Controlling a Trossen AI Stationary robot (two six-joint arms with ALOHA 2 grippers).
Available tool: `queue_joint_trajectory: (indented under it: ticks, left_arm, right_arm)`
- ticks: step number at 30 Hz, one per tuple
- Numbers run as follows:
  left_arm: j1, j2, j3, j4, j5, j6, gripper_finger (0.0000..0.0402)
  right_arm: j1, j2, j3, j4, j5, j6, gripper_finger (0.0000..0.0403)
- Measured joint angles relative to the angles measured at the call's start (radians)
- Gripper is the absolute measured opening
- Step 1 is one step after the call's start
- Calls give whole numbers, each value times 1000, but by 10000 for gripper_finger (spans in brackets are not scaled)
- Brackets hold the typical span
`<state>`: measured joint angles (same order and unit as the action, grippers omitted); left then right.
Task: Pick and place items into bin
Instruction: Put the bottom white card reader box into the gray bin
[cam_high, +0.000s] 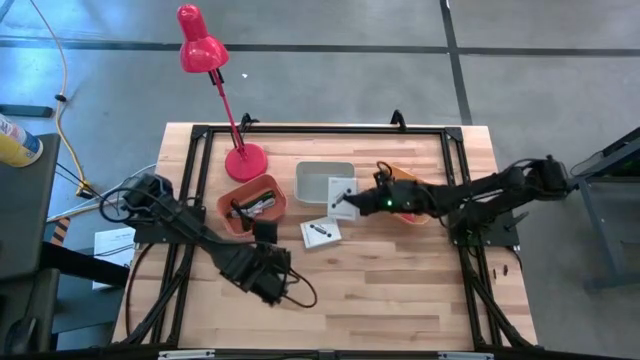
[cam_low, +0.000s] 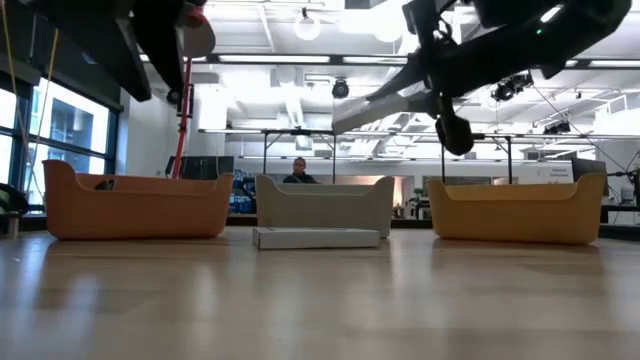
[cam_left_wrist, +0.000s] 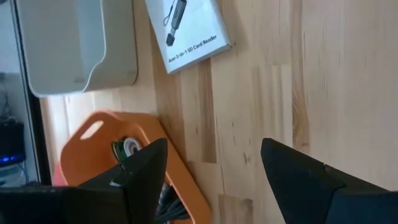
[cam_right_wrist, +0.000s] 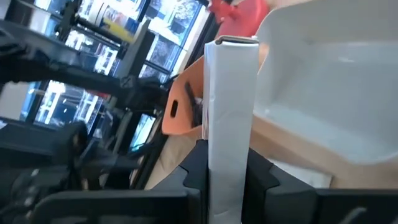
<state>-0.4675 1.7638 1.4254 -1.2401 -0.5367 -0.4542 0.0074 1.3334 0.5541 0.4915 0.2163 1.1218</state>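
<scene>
I take the grey bin (cam_high: 322, 181) at the middle of the table as my landmark. My right gripper (cam_high: 345, 204) sits at the bin's near right corner, its fingers pressed together on a white square packet (cam_right_wrist: 227, 124), which stands on edge between them in the right wrist view. From above, that packet (cam_high: 342, 192) shows just over the bin's right rim, so I judge this item lifted and close to release, though not yet let go.

A second white packet (cam_high: 320, 232) with black print lies flat on the wood just in front of the bin, untouched; it shows again in the left wrist view (cam_left_wrist: 189, 28).

My left gripper (cam_high: 270, 280) waits well in front of the bin and to its left, fingers spread wide and holding nothing.

Left of the bin, an orange tray (cam_high: 253, 204) carries dark and silvery bits that I cannot tell apart. Right of the bin, another orange tray (cam_low: 517, 210) sits mostly under my right arm, and its contents are hidden from me.

What I can see of the grey bin's inside looks bare. So my reading is that the task is early: one packet is in hand, one is still on the table, and the small things in the left tray are likely still to be moved.
</scene>
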Motion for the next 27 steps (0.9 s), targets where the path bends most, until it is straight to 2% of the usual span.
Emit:
queue_joint_trajectory:
  ticks: [7, 13, 18, 27]
  left_arm:
    - [-55, 0, 0, -53, -41, -141, 248]
    - [-71, 0, 0, -68, -61, -214, 248]
    - [-70, 0, 0, -69, -67, -238, 248]
    - [-70, 0, 0, -71, -73, -289, 248]
  right_arm:
    - [-141, 1, 11, -11, -89, -6, 47]
    - [-234, 17, 126, -137, -166, -89, 42]
    - [-277, 96, 267, -267, -220, -141, 49]
    - [-283, 302, 475, -472, -238, -162, 49]
